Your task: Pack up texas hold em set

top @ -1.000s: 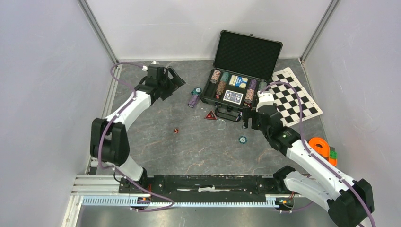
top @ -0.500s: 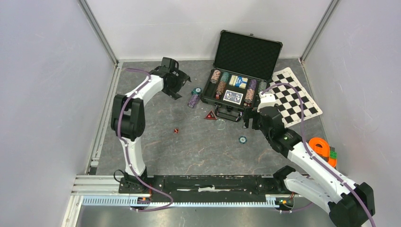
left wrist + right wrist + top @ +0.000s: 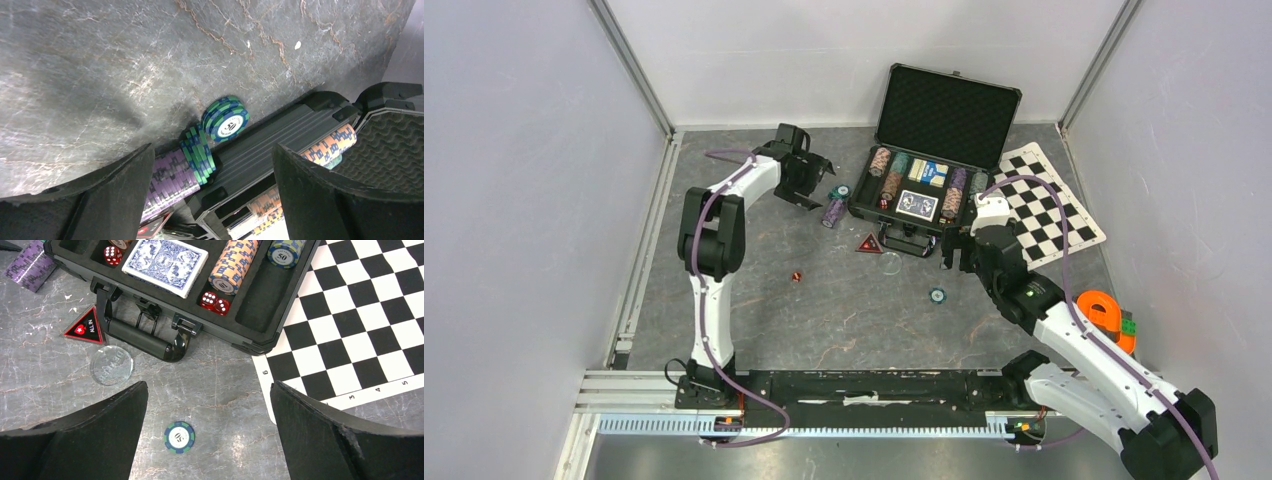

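Listing loose stock, first clerk: case [image 3: 255,165], open, lid [image 3: 949,112] up, at the far middle of the table [image 3: 844,320]. Chip rows [image 3: 232,265], card deck [image 3: 165,262] and dice [image 3: 215,302] are already slotted. Outside it:
- purple chip roll [image 3: 170,180], on its side just beside the case's left end
- green chips [image 3: 200,152], leaning at the roll's end
- green-and-blue pile [image 3: 226,119], short, next to them
- single chip [image 3: 179,437], red triangle marker [image 3: 84,331] and clear disc [image 3: 112,365], in front of the handle [image 3: 145,340]
- one die [image 3: 795,277], well apart

Tools?

Second clerk: left gripper [image 3: 212,155], fingers spread wide, nothing in them, hanging over the purple roll. Right gripper [image 3: 209,390], likewise spread and empty, above the single chip.

First clerk: Step in hand, as you judge it?

Second clerk: Reaching down for the purple roll, to lift it into a free slot. Recommended handling:
- Turn the wrist so the pads meet the roll's two flat ends, not its ribbed side. A squeeze across the side would likely fan the chips out.
- Take the leaning green chips in the same bite, or nudge them clear first.
- Mind the case wall, since the finger nearest it has little room.
- Carry the roll level and lower it along the slot.
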`<state>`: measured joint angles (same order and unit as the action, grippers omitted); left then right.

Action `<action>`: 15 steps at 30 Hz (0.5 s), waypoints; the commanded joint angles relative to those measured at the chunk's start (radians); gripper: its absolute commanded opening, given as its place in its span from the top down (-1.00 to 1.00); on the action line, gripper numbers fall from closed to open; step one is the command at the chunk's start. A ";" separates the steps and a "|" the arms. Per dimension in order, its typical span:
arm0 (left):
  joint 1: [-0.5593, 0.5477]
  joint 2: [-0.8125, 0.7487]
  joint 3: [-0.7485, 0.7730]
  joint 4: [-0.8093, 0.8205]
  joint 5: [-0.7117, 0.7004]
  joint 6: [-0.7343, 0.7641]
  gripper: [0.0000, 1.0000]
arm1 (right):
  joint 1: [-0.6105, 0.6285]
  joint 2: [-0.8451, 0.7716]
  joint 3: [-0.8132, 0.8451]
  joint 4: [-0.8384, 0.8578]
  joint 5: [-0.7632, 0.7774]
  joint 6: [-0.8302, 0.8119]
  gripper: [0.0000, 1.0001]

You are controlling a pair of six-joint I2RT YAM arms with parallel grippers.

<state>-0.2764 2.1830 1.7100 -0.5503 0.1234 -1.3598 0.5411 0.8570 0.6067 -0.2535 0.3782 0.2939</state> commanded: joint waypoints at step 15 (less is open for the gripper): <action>-0.026 0.047 0.047 0.004 0.033 -0.121 -0.76 | -0.001 -0.044 -0.018 0.062 0.044 -0.026 -0.96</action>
<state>-0.2913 2.2303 1.7287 -0.5457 0.1410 -1.4353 0.5411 0.8356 0.5999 -0.2401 0.3988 0.2790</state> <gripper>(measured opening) 0.883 0.979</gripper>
